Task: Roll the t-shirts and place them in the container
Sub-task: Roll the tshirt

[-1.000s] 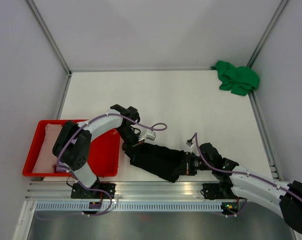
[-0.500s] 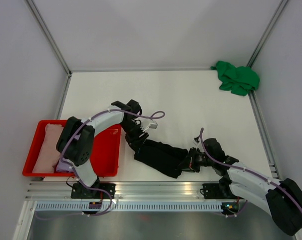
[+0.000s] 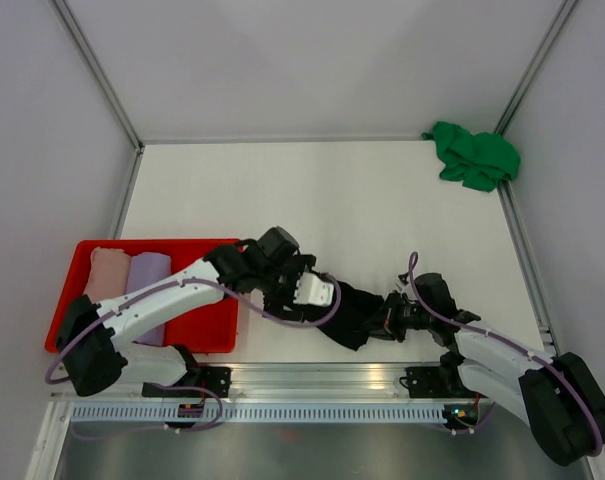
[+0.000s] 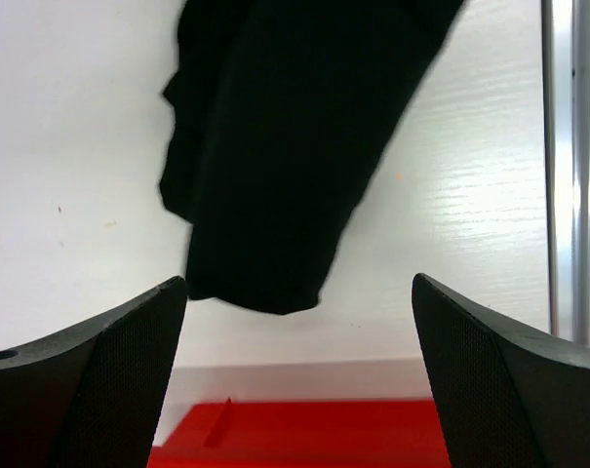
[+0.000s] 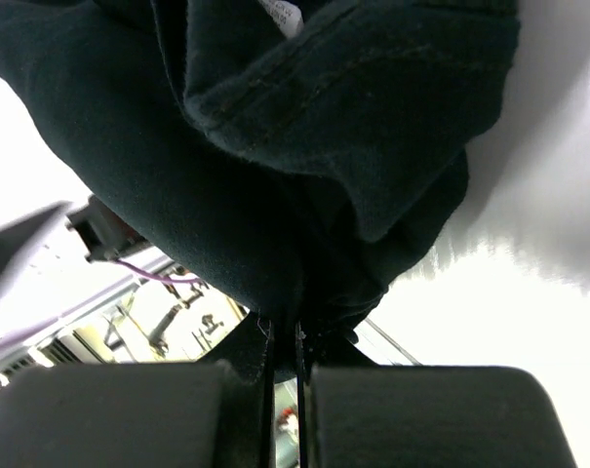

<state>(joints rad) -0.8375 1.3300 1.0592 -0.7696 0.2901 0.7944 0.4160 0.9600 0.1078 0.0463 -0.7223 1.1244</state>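
The left end effector (image 4: 299, 283) is being withdrawn, jaws now wide apart, the black t-shirt (image 3: 357, 315) being left on the surface (image 3: 332, 200) just ahead. The right end effector (image 3: 397, 318) is being kept clamped on its far end; a one-sided pull risks unrolling it.

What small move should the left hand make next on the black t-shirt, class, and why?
Probably lower the left hand and close it on the loose end of the black t-shirt. That hand stands open over that end, gripping nothing, while the right hand is shut on the other end.
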